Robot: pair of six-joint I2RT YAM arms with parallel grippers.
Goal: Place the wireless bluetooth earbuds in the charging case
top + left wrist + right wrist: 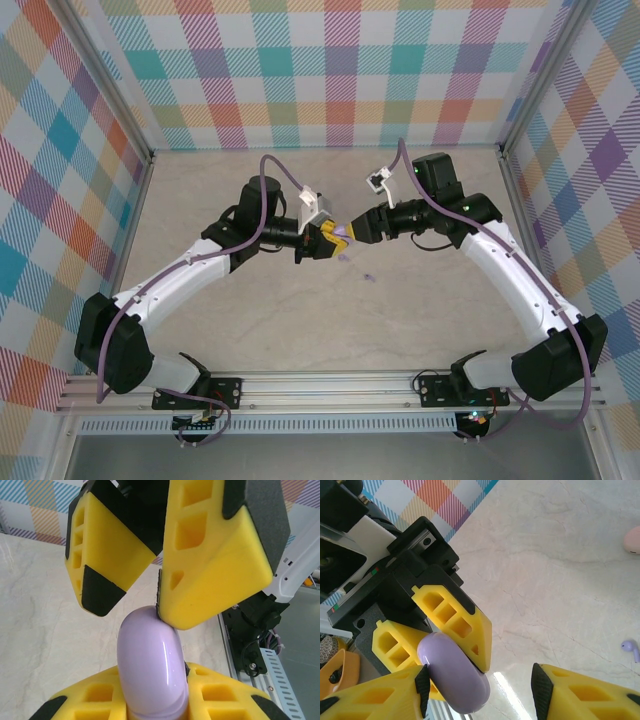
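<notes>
Top view: left gripper (pixel 322 240) clamps the lilac case (pixel 341 233), right gripper (pixel 353 228) just beside it, w/ one lilac earbud (pixel 368 277) on the table (pixel 224 187) near the case & closer to the right gripper; left wrist: case's long axis points toward the right fingers (pixel 215 570); right wrist: jaws half wide, nothing held, earbud well apart from case.

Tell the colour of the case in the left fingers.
The glossy rounded plastic case is lilac-purple; left wrist view.

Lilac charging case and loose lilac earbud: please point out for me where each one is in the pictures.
lilac charging case (pixel 452 672), right wrist view, on its glossy rounded side.
loose lilac earbud (pixel 631 649), right wrist view, on its round head.
</notes>
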